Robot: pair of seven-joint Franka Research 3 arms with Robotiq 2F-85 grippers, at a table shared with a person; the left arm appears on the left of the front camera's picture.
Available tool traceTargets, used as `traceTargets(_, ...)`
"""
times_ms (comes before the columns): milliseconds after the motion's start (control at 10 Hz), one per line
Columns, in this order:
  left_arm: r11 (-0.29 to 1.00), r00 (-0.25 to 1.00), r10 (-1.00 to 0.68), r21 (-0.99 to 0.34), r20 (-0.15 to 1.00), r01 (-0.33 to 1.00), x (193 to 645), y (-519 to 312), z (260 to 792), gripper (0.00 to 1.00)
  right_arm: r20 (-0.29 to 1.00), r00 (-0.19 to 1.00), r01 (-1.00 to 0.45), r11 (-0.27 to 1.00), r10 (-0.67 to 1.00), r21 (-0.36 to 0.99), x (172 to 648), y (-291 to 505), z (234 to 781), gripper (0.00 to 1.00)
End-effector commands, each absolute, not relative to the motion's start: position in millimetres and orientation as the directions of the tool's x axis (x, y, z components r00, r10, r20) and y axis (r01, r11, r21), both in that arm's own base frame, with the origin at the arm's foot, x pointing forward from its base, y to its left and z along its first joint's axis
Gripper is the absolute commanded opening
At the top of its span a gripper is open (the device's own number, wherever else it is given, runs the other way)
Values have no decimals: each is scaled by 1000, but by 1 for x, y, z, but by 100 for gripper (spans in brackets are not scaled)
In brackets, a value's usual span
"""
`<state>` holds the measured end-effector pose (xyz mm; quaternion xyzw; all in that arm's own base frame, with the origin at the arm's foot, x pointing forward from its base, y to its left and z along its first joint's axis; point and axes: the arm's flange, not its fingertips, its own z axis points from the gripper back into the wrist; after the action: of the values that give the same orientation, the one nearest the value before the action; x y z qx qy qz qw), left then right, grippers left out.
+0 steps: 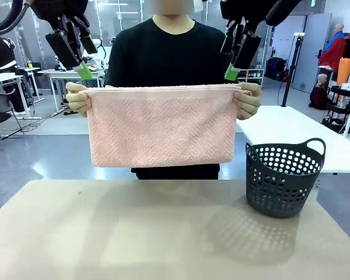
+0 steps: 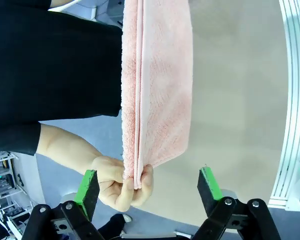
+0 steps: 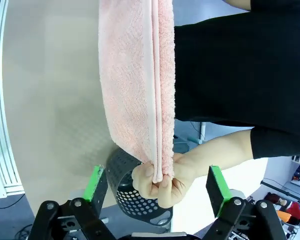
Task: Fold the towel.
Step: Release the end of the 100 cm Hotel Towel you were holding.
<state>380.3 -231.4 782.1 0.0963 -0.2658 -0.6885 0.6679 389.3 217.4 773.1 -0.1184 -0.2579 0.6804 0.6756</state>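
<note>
A person across the table holds the pale pink towel (image 1: 160, 125) up by its top corners, doubled over and hanging above the table. One hand (image 1: 77, 98) pinches the left corner, the other hand (image 1: 248, 100) the right. My left gripper (image 1: 81, 65) hangs open just above the left corner, apart from the cloth. My right gripper (image 1: 236, 65) hangs open above the right corner. The left wrist view looks down the towel's edge (image 2: 160, 100), with the pinching hand (image 2: 115, 185) below my open left gripper (image 2: 147, 177). In the right wrist view the towel (image 3: 130, 75) and hand (image 3: 162, 187) sit below my open right gripper (image 3: 155, 175).
A dark grey perforated basket (image 1: 284, 178) with handles stands at the right of the beige table (image 1: 134, 233); it also appears under the towel as the basket (image 3: 135, 202) in the right wrist view. A white table (image 1: 297, 137) lies behind it.
</note>
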Motion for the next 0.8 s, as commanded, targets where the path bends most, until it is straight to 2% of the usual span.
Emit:
traceTargets(0,15,-107,-972,511,209,860,381,-233,771,100,176,-94,-854,11,980,-520,392,218,760,100)
traceTargets(200,-18,-117,-978,494,170,869,388,-239,776,100,171,-109,-859,-7,979,-511,399,222,761,100)
traceTargets(700,-25,-96,-980,367,175,930,430,-244,760,100,108,-80,-915,-30,991,-403,441,229,746,100)
